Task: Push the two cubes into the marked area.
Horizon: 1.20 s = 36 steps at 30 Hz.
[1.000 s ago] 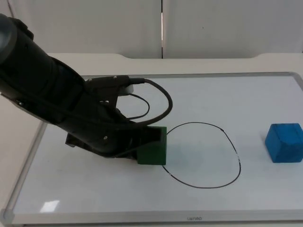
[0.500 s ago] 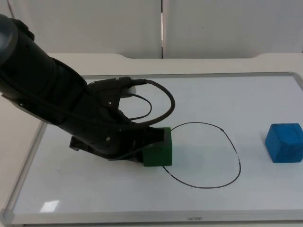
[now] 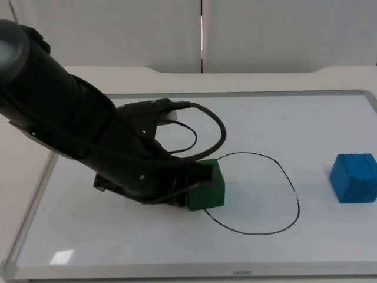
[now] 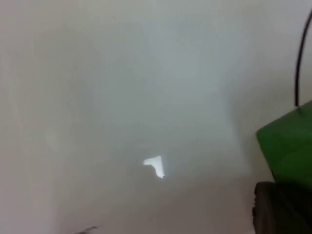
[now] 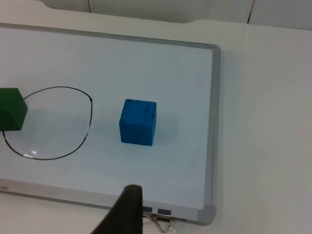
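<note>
A green cube (image 3: 207,190) sits on the whiteboard, straddling the left edge of a hand-drawn black outline (image 3: 296,197). My left gripper (image 3: 184,187) presses against the cube's left side, low on the board, with the arm's bulk covering it from above. In the left wrist view the green cube (image 4: 288,146) stands right beside the gripper's tip. A blue cube (image 3: 353,177) rests alone to the right of the outline, near the board's right rim. The right gripper (image 5: 125,210) waits off the board's front edge, looking onto the blue cube (image 5: 138,122), the outline (image 5: 90,114) and the green cube (image 5: 10,109).
The whiteboard's metal frame (image 3: 235,93) forms a low rim all around, also seen as the frame (image 5: 214,122) on the right side. A binder clip (image 5: 163,222) sits at its front edge. Bare board lies between the outline and the blue cube.
The left arm has slid to the right, pushing the green cube from just left of the outline onto its left edge. The blue cube has stayed put.
</note>
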Each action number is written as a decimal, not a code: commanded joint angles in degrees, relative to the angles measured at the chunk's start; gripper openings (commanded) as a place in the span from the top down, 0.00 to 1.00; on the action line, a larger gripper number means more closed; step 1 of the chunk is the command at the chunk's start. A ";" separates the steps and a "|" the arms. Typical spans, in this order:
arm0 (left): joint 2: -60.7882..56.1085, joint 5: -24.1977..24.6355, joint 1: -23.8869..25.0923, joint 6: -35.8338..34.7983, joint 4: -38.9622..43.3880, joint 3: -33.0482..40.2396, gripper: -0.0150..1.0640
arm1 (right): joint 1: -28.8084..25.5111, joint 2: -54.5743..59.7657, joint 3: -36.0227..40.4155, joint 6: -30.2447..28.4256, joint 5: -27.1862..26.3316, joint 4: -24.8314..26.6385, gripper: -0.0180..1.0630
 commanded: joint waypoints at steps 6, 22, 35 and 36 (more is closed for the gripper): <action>0.36 -0.12 -0.96 0.06 -0.45 -1.66 0.99 | -0.07 -0.21 0.37 0.12 -0.29 -0.26 0.01; 0.36 -1.81 -3.16 0.30 -0.45 -3.34 0.99 | -0.07 -0.21 0.37 0.12 -0.29 -0.26 0.01; 0.36 0.36 -3.32 1.83 -0.24 -4.94 0.99 | -0.07 -0.21 0.37 0.12 -0.29 -0.26 0.01; 0.36 0.66 -3.32 1.83 -0.24 -4.94 0.99 | -0.07 -0.21 0.37 0.12 -0.29 -0.26 0.01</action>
